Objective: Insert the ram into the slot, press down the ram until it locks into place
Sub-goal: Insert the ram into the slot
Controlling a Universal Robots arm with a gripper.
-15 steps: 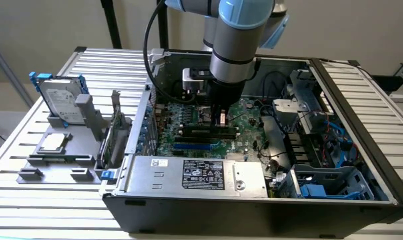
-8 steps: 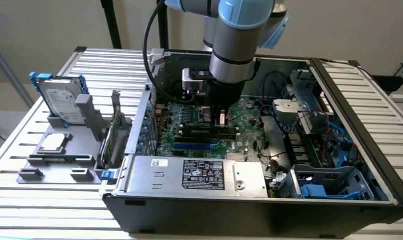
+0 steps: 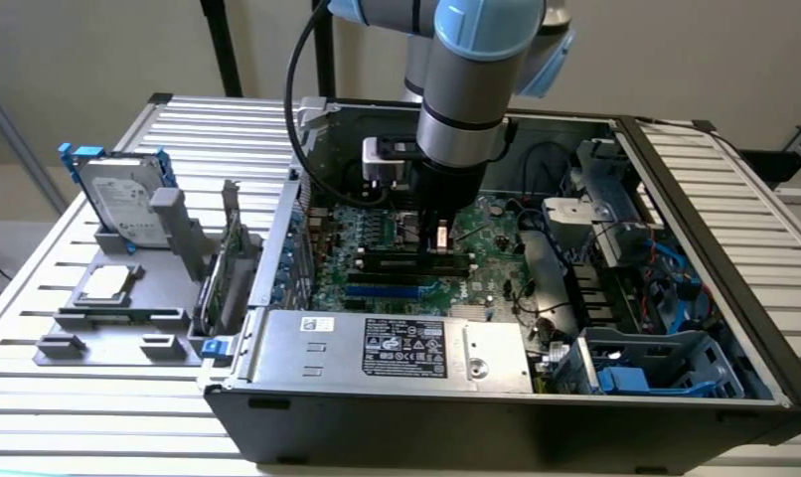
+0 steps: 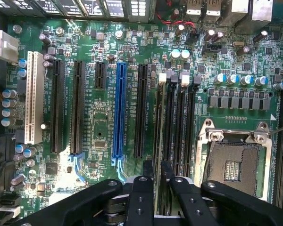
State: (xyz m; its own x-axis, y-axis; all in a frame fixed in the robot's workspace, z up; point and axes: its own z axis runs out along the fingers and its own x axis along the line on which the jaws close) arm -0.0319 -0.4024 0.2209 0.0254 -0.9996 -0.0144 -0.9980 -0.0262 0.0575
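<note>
Ram (image 4: 156,132), between end effector's open fingers, half-hides slot (image 4: 161,89).

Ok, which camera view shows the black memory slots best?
The wrist view. It looks straight down on the memory slots, so the parallel black strips show along most of their length, beside the processor socket. In the exterior view the slots are small dark bars, partly covered by the arm.

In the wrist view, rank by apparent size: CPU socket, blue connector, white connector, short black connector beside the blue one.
1. CPU socket
2. blue connector and white connector: look alike, unranked
3. short black connector
</note>
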